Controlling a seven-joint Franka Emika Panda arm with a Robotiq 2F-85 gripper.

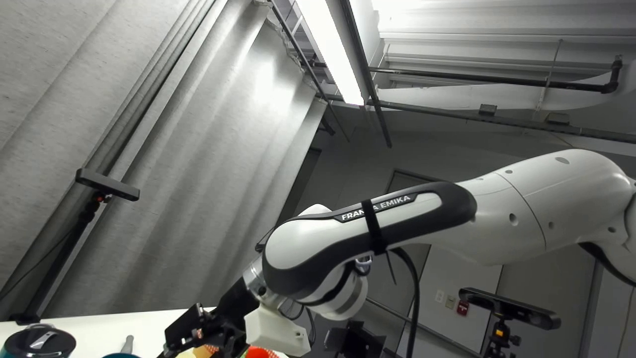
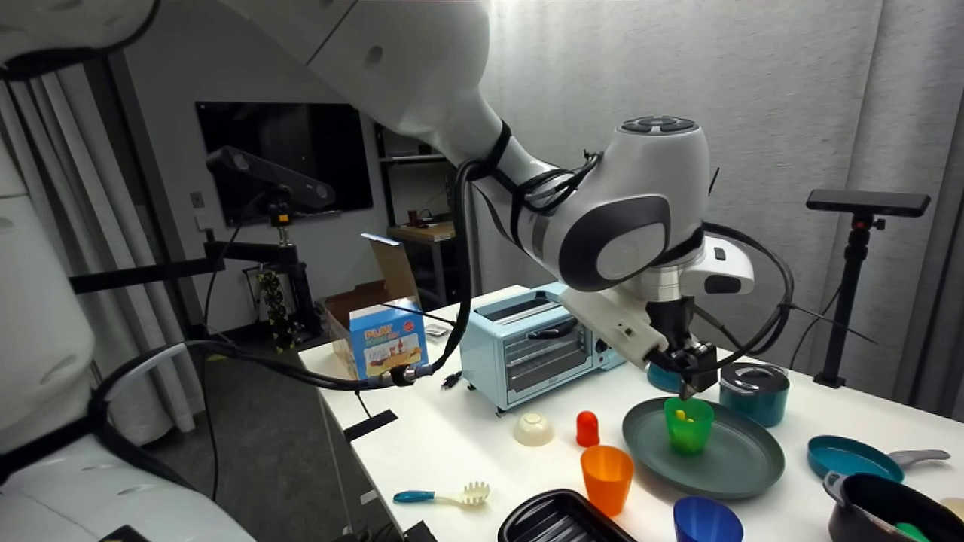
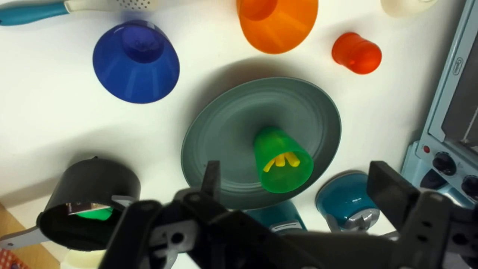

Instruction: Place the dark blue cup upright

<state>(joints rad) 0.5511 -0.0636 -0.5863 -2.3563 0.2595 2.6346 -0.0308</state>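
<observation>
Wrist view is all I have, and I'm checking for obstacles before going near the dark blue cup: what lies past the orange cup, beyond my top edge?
Observer: In an exterior view, a black tray lies beside the orange cup; I can't tell whether they touch.
Operator: The end effector hides what's past the plate, near the black pot. Anything there?
Observer: Yes, a teal pan, between the black pot and the lidded pot.
Operator: And beyond the oven, cut off at my right edge?
Observer: A box with a raised flap, beside the oven with a gap between them.
</observation>
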